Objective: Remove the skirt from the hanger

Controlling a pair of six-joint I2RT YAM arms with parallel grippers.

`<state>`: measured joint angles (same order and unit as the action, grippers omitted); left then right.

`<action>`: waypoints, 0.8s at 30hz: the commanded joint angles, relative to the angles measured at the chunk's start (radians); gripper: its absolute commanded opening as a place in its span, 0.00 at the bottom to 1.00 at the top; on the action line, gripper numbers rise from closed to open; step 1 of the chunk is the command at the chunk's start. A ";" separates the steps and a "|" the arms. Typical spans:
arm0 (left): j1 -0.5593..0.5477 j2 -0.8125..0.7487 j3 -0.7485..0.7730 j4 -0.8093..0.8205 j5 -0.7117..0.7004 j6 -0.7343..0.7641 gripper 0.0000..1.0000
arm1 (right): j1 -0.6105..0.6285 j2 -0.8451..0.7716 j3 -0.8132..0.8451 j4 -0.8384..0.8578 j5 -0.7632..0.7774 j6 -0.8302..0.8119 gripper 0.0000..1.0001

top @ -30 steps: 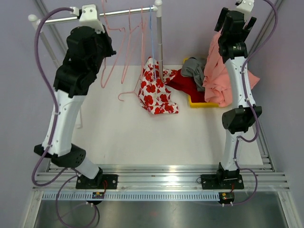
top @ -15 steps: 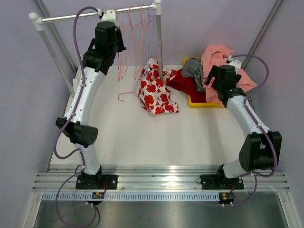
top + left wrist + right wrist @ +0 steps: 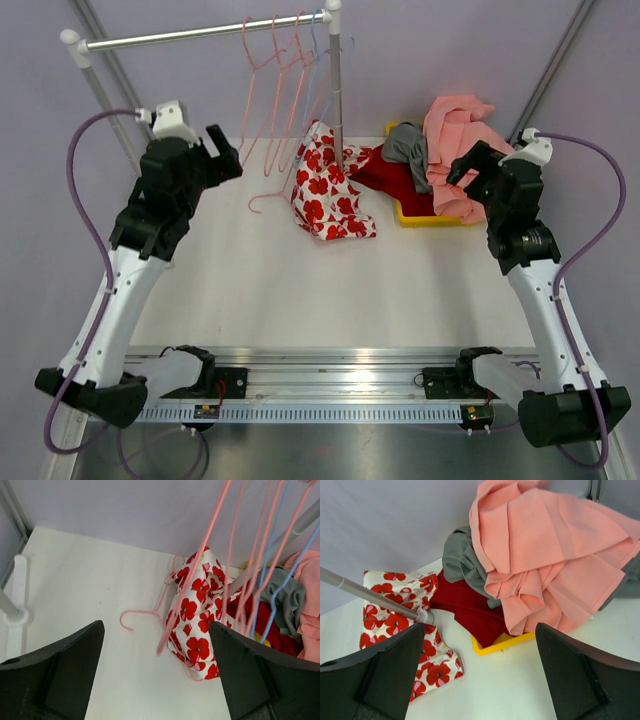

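Observation:
A pink skirt lies heaped on the clothes in the yellow bin, free of any hanger. My right gripper hovers just in front of it, open and empty; the right wrist view looks down on the pink skirt. A white skirt with red flowers lies on the table by the rack post, and a pink hanger sticks out from under it. My left gripper hangs open and empty to its left. The left wrist view shows that skirt and hanger hook.
Empty pink hangers and a blue hanger hang from the rail, swinging close in front of the left wrist camera. The rack post stands behind the floral skirt. Grey and red garments fill the bin.
My left arm dropped from the rail and its gripper opened, leaving a pink hanger hanging there. My right arm came down from high up, left the pink skirt on the bin and drew back.

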<state>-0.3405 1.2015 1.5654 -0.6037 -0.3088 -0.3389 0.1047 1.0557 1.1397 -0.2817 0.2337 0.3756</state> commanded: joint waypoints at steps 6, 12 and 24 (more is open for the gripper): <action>0.003 -0.171 -0.618 0.256 -0.018 -0.328 0.82 | 0.010 -0.115 -0.040 -0.129 -0.063 0.023 1.00; 0.003 -0.028 -0.723 0.493 0.065 -0.439 0.69 | 0.010 -0.132 -0.057 -0.146 -0.111 0.043 1.00; 0.003 0.512 -0.529 0.783 0.185 -0.583 0.61 | 0.015 -0.108 -0.095 -0.103 -0.116 0.039 1.00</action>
<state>-0.3393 1.6466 0.9588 0.0284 -0.1558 -0.8516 0.1112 0.9367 1.0451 -0.4171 0.1314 0.4103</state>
